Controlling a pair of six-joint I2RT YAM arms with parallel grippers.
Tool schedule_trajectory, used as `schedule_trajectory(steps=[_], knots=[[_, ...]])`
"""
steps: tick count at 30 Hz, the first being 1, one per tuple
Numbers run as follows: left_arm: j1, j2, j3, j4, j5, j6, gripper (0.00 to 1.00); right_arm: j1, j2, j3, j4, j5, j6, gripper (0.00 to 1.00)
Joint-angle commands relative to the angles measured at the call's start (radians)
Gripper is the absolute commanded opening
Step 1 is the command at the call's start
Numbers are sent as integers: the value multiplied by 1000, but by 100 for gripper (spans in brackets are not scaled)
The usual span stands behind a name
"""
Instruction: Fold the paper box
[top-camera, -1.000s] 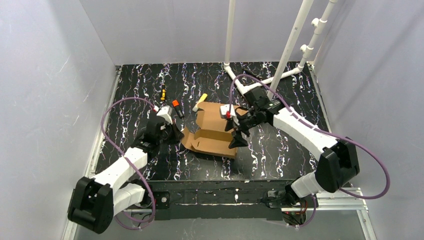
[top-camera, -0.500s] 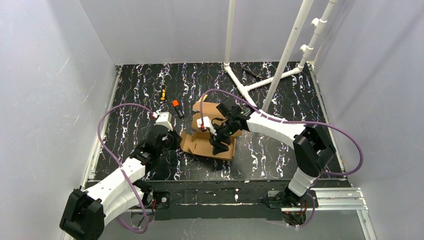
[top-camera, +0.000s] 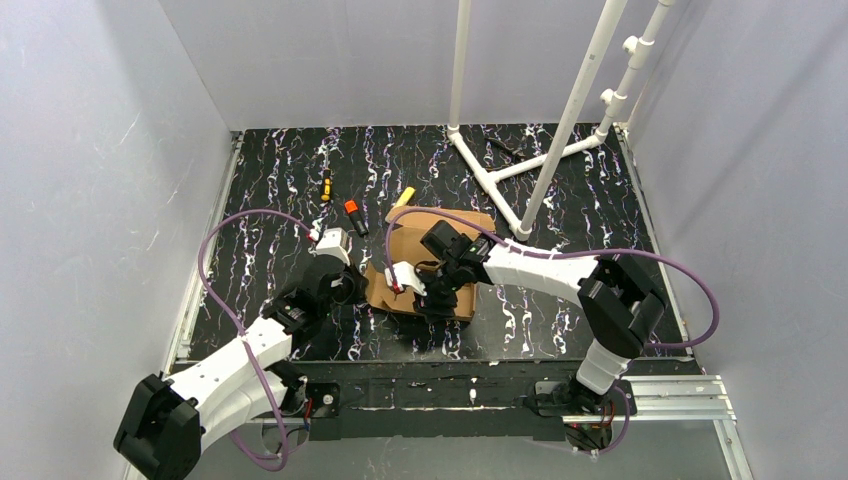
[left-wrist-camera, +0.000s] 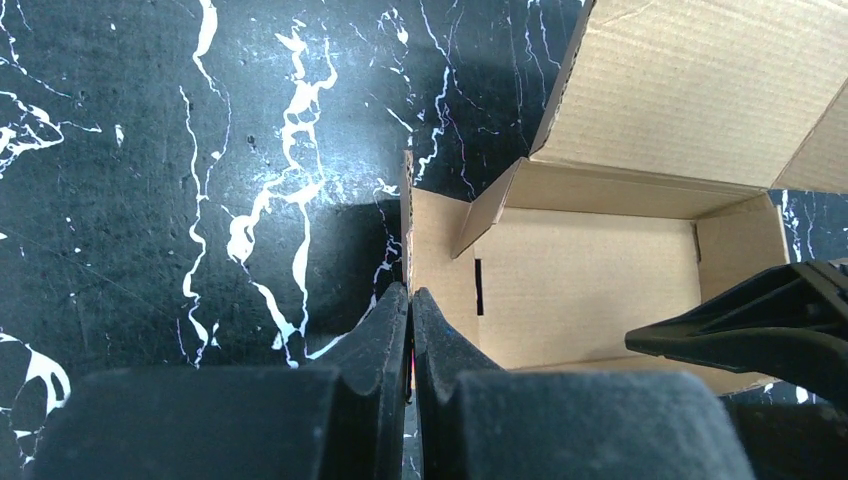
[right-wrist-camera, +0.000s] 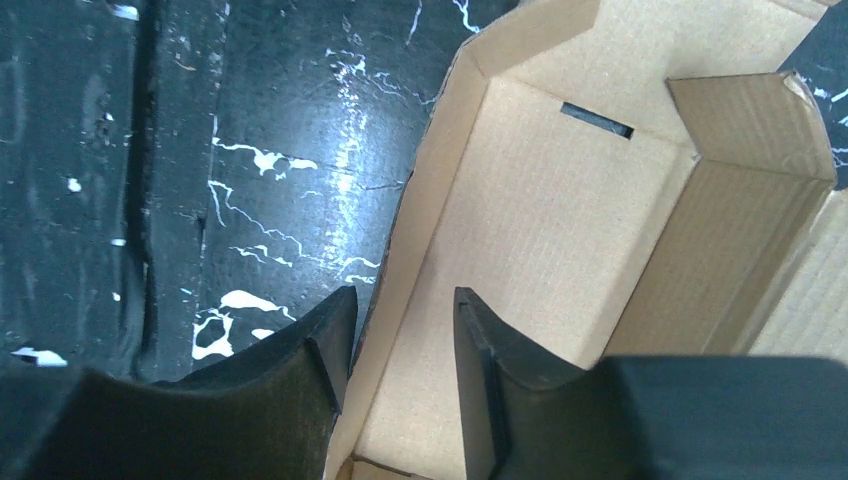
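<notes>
The paper box (top-camera: 445, 232) is brown corrugated cardboard, half formed into an open tray with its lid panel lying back, in the middle of the table. In the left wrist view the box (left-wrist-camera: 580, 270) shows its floor and raised walls. My left gripper (left-wrist-camera: 410, 288) (top-camera: 352, 285) is shut on the box's thin left end flap, whose edge runs straight in between the fingertips. My right gripper (right-wrist-camera: 402, 292) (top-camera: 425, 295) straddles the near long wall of the box (right-wrist-camera: 560, 200). One finger is outside and one inside, and a gap still shows between them.
A yellow-and-black tool, an orange-and-black marker (top-camera: 351, 215) (top-camera: 326, 184) and a yellow one (top-camera: 402, 197) lie behind the box at the left. A white pipe frame (top-camera: 523, 200) rises from the back right, its foot close to the box's right rear. Grey walls close in the table's sides.
My right arm has swung left and toward the near edge, down over the box's near wall, its jaws narrowing. The left gripper stayed shut at the box's left end, shifting a little nearer.
</notes>
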Motion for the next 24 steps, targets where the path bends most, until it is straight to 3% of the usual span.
schedule_trajectory(steps=[1, 11, 24], knots=[[-16, -40, 29, -29, -42, -24, 0, 15, -29, -17, 63, 72, -20, 45], [-50, -45, 31, -42, -28, -99, 0, 37, -32, -39, 104, 137, -12, 12], [-67, -14, 16, 72, 131, -162, 0, 40, -14, -50, 139, 158, 13, 7]])
